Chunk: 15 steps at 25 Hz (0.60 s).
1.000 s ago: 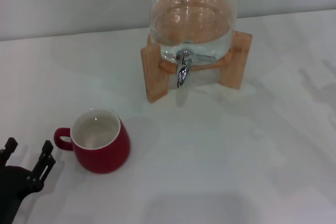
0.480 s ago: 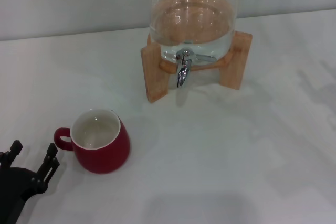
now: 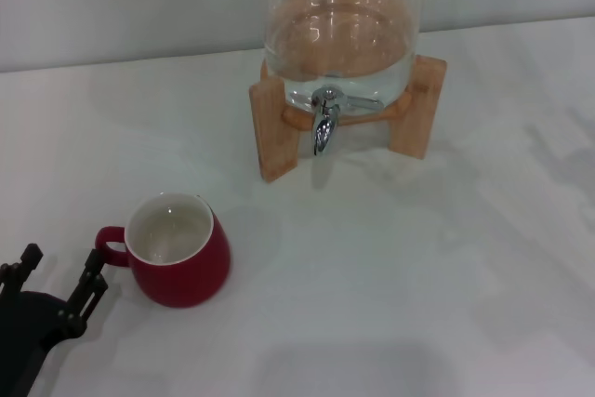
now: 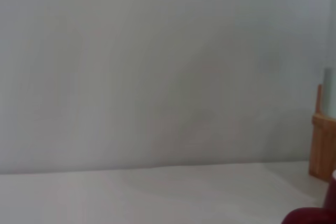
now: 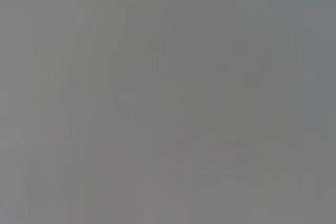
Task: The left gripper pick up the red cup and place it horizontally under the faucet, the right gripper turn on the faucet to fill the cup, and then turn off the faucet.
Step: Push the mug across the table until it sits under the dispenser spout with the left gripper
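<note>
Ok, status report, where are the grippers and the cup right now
Left gripper open, low beside the red cup's handle, not gripping. Right gripper out of view. Cup upright, well short of the faucet. Nothing between them.

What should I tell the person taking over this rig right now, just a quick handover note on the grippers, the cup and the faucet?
Left gripper: open, empty, low at the table's near left edge, its fingers just beside the red cup's handle, not around it.
Right gripper: not in any view.
Red cup: upright on the table, near left, handle toward the left gripper, well short of the faucet.
Faucet: on the glass dispenser on its wooden stand at the far centre; no water seen running, nothing under the spout.
Done: nothing beyond the approach.
Left: grasp the cup, set it under the spout, open the faucet, fill, close it.
</note>
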Motion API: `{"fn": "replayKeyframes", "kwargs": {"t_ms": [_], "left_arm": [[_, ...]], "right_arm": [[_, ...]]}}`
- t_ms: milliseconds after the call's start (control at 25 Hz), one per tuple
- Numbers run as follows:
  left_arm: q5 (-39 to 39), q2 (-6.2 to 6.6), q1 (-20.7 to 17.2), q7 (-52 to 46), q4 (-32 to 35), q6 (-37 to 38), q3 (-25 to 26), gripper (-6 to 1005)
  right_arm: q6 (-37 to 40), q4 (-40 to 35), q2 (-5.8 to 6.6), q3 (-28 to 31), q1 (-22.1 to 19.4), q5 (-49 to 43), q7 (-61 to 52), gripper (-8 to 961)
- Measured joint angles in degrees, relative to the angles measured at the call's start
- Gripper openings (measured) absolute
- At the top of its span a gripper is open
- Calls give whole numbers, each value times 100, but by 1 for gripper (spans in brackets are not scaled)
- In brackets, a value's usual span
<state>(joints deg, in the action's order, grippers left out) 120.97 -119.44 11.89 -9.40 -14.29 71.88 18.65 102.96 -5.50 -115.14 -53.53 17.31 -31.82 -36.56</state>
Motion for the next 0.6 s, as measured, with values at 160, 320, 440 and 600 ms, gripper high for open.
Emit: {"fn": "replayKeyframes", "kwargs": {"t_ms": [160, 320, 440, 600], "left_arm": [[117, 1, 41, -25, 30, 0, -3, 799], [133, 6, 64, -36, 41, 0, -3, 798], [137, 9, 74, -42, 41, 0, -2, 798], [138, 8, 82, -37, 41, 0, -2, 797]], "right_arm": [[6, -5, 0, -20, 0, 0, 0, 752], [12, -5, 0, -39, 0, 0, 0, 752], [13, -7, 0, -54, 0, 0, 0, 752], [14, -11, 0, -57, 0, 0, 0, 752]]}}
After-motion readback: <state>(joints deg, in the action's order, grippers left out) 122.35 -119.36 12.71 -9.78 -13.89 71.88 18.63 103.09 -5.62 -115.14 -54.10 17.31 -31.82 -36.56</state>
